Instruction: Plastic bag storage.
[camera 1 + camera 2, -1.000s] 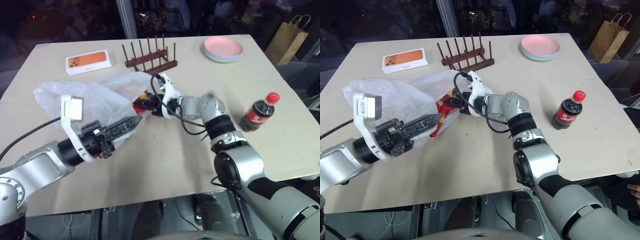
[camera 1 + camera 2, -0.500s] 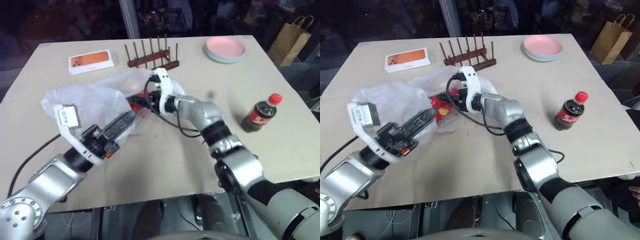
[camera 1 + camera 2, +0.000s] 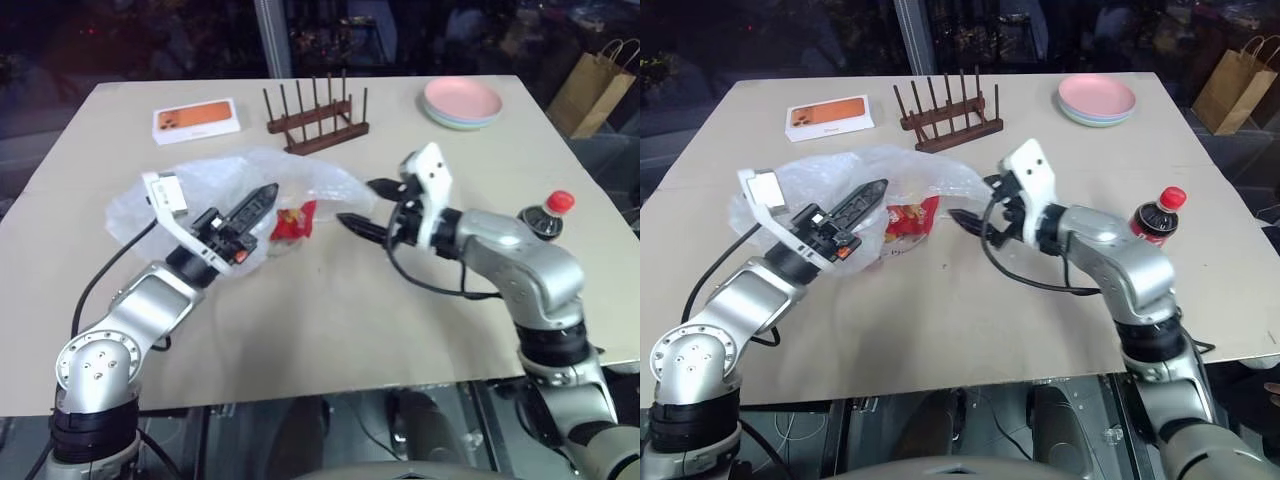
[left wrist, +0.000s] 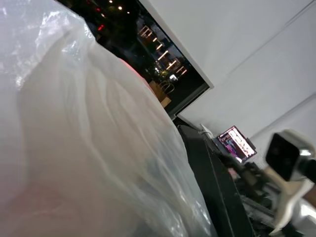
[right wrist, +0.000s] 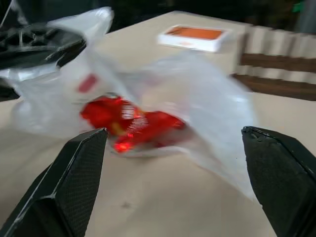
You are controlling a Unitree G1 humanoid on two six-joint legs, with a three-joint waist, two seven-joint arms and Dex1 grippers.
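Note:
The plastic bag (image 3: 215, 180), thin and translucent white, lies crumpled on the table's left half with its right side lifted. Through the film shows a red chip packet (image 3: 292, 220) lying inside it. My left gripper (image 3: 262, 197) is shut on the plastic bag's film, its fingers pointing up and to the right; the film (image 4: 74, 148) hangs right in front of the left wrist camera. My right gripper (image 3: 362, 207) stands open just right of the bag's mouth, touching nothing. In the right wrist view its two fingers (image 5: 74, 173) spread wide with the red packet (image 5: 131, 121) ahead of them.
At the back of the table stand an orange phone box (image 3: 196, 119), a wooden rack (image 3: 316, 115) and stacked pink plates (image 3: 461, 101). A cola bottle (image 3: 545, 215) stands behind my right forearm. A brown paper bag (image 3: 595, 85) sits past the table's far right corner.
My right gripper let go of the red packet, opened, and drew back to the right out of the bag. My left gripper pushed forward with the bag's film. The camera view shifted.

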